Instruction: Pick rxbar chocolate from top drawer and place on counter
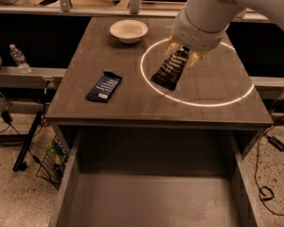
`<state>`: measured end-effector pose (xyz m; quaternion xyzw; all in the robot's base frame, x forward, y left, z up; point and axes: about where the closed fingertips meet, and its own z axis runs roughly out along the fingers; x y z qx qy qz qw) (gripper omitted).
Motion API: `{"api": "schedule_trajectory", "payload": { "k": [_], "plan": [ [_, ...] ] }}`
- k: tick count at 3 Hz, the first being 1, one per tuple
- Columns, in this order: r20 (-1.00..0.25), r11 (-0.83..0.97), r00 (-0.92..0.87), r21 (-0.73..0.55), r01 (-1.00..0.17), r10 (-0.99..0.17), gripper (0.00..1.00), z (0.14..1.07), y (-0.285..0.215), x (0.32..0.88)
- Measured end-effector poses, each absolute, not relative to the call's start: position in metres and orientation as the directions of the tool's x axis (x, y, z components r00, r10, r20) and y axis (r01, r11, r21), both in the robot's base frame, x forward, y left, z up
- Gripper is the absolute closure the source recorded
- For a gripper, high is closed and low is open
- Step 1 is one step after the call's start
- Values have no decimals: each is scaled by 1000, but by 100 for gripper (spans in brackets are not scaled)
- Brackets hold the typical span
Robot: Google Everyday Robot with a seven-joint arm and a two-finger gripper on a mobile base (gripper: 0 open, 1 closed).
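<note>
The counter (pixel 85 56) filled the middle of the view, a grey-brown wood-grain top, and at its 6 o'clock edge the top drawer (pixel 151 205) stood pulled out, its plain grey floor showing between low side walls. The robot's pale arm (pixel 213 8) came in from 1 o'clock and hung over the right half of the counter. A bright white ring of light (pixel 199 103) lay on that same half, reaching from near the middle to close by the 3 o'clock edge. A shallow cream bowl (pixel 128 30) sat upright toward 11 o'clock, just outside the ring. A dark blue wrapped bar (pixel 104 86) lay flat at about 9 o'clock of the ring, well apart from it. The rxbar chocolate (pixel 169 71) – black wrapper, lines of white text – hung tilted inside the ring's left part, its lower end pointing to 7 o'clock; whether that end touched the wood could not be told. The gripper (pixel 184 55) was over the counter, at the bar's 1 o'clock end, its yellowish fingers (pixel 172 45) closed on the wrapper's top. Off the counter at 9 o'clock, a small water bottle (pixel 19 58) stood on a rail.
</note>
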<state>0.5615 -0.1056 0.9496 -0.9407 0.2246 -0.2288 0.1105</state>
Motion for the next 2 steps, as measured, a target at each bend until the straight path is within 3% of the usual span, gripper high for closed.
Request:
{"api": "schedule_trajectory", "payload": {
  "k": [2],
  "plan": [
    [313, -852, 816, -375, -365, -487, 100, 909, -174, 597]
  ]
}}
